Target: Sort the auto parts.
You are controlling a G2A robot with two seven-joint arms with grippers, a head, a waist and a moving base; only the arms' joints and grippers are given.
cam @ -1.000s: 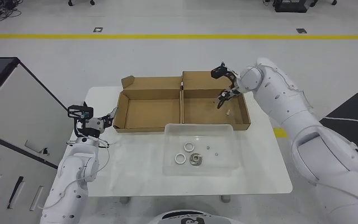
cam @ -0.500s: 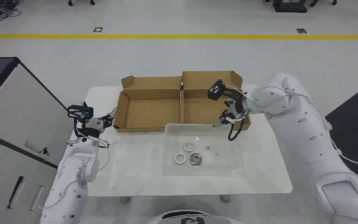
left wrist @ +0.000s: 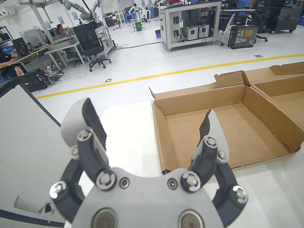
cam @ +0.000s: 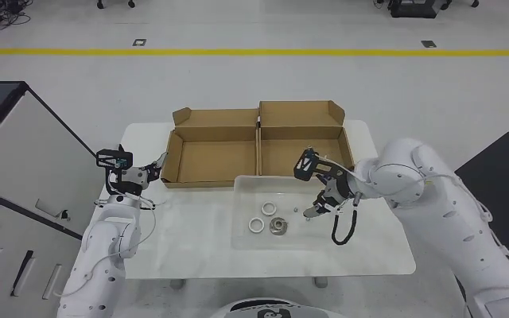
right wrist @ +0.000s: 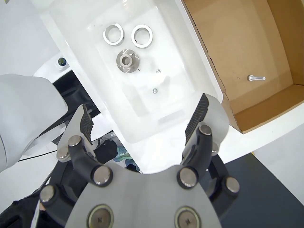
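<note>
A clear white tray [cam: 322, 187] at the table's front holds two metal rings [right wrist: 113, 35] [right wrist: 141, 36], a flanged hub [right wrist: 127, 60] and two small fasteners [right wrist: 158, 71] [right wrist: 154, 91]. In the top view the rings [cam: 270, 208] [cam: 256, 225] and hub [cam: 278, 227] lie left of centre. My right gripper [cam: 312, 211] [right wrist: 144, 105] hangs open over the tray's right part, holding nothing. A silver bolt [right wrist: 256, 78] lies in the right cardboard box [right wrist: 237, 36]. My left gripper [cam: 155, 168] [left wrist: 148, 109] is open beside the left box [left wrist: 213, 129], which has nothing in it.
The two shallow cardboard boxes [cam: 215, 159] [cam: 278, 155] stand side by side behind the tray. A grey panel [cam: 32, 151] stands off the table's left edge. Bare tabletop [cam: 191, 230] lies left of the tray and along the front.
My right gripper has moved from above the right box forward and slightly up to the tray's right part. The left arm has not moved.
</note>
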